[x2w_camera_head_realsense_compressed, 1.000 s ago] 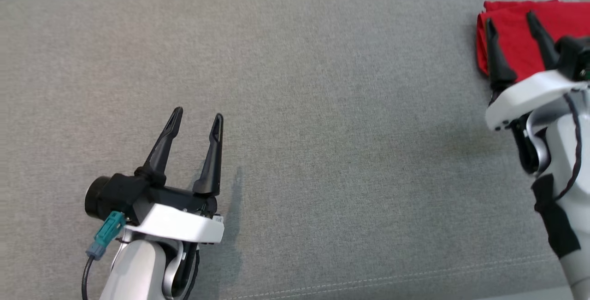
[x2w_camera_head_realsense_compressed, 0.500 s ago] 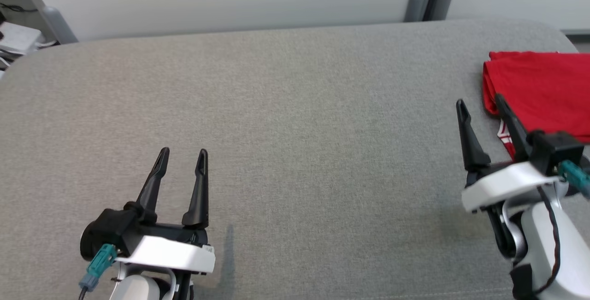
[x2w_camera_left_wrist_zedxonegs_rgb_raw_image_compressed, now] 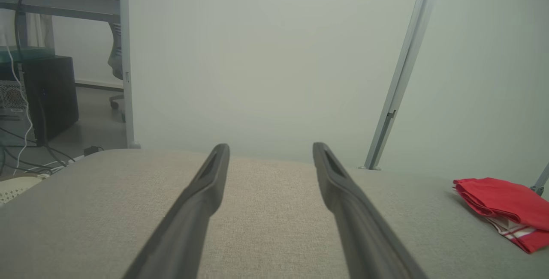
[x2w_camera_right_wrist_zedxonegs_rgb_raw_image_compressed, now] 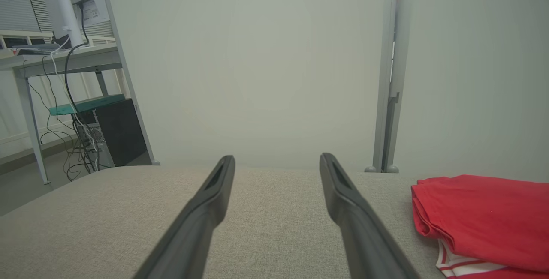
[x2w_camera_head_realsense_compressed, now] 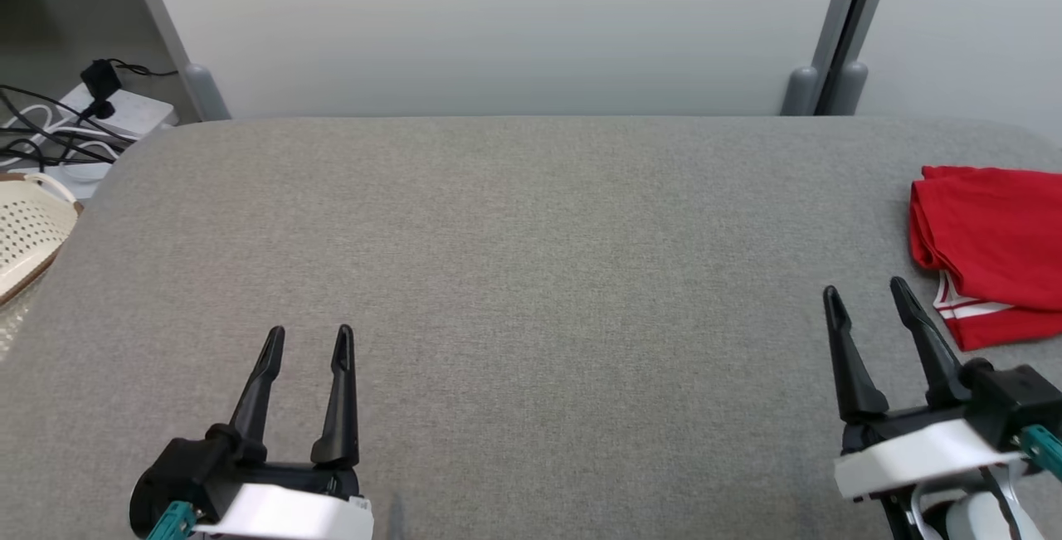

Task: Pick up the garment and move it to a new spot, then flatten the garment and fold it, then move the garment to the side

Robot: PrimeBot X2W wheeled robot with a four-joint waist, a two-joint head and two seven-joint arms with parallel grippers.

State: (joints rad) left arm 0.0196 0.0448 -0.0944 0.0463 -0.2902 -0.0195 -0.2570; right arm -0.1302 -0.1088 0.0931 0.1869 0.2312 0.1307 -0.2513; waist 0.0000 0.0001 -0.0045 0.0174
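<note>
One folded red cloth garment with white stripes (x2w_camera_head_realsense_compressed: 991, 241), far right. One grey fabric-covered surface (x2w_camera_head_realsense_compressed: 531, 274). Two black-fingered grippers, near: left gripper (x2w_camera_head_realsense_compressed: 308, 339), right gripper (x2w_camera_head_realsense_compressed: 864, 293). One cream perforated plastic basket (x2w_camera_head_realsense_compressed: 25, 233), far left.

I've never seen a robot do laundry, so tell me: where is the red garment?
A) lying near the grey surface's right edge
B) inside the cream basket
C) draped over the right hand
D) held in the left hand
A: the red garment lies folded at the right of the grey surface; the open right hand beside it holds nothing.
</note>
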